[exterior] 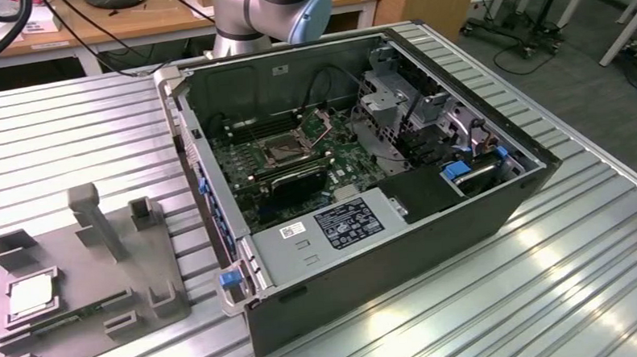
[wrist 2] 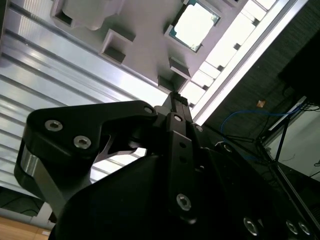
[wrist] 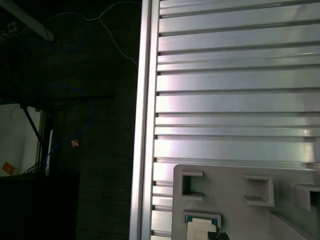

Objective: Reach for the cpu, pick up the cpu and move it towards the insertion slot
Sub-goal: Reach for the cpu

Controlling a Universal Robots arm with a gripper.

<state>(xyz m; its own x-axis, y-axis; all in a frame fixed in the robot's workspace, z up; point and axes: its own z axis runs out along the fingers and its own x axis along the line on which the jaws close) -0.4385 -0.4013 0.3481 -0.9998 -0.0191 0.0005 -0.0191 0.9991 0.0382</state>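
The cpu (exterior: 31, 297) is a pale square chip lying flat in a recess of the grey plastic tray (exterior: 80, 261), at the exterior view's left. In both wrist views it lies in the tray, cpu (wrist 2: 195, 24) and cpu (wrist: 202, 227), with nothing on it. My black gripper (wrist 2: 174, 107) hangs above the slatted table, off the tray's edge and short of the chip, touching nothing. The insertion slot (exterior: 278, 153), a silvery frame with a dark centre, sits on the green motherboard inside the open computer case (exterior: 408, 247).
A thin green memory stick (exterior: 83, 314) lies in the tray near the chip, and grey posts (exterior: 97, 220) rise from the tray. The table edge (wrist: 145, 125) drops to dark floor with cables. The arm's base (exterior: 263, 15) stands behind the case.
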